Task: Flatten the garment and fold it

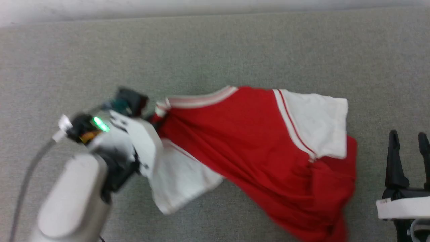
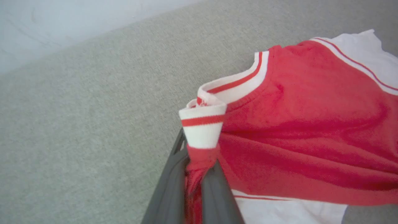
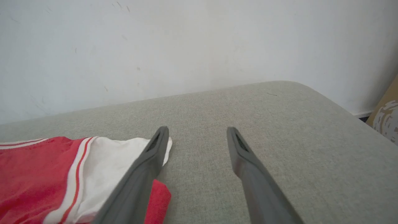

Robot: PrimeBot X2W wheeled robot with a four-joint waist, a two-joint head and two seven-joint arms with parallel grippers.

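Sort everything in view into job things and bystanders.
Job: garment, pinched in the shut left gripper; open right gripper, empty.
Bystanders: grey padded surface; white wall; tan object, unidentifiable.

A grey woven fabric surface (image 1: 215, 47) with a rounded corner. A white wall (image 3: 199, 40) rises behind it. A tan mottled object (image 3: 387, 119), mostly cut off, sits beyond its corner.
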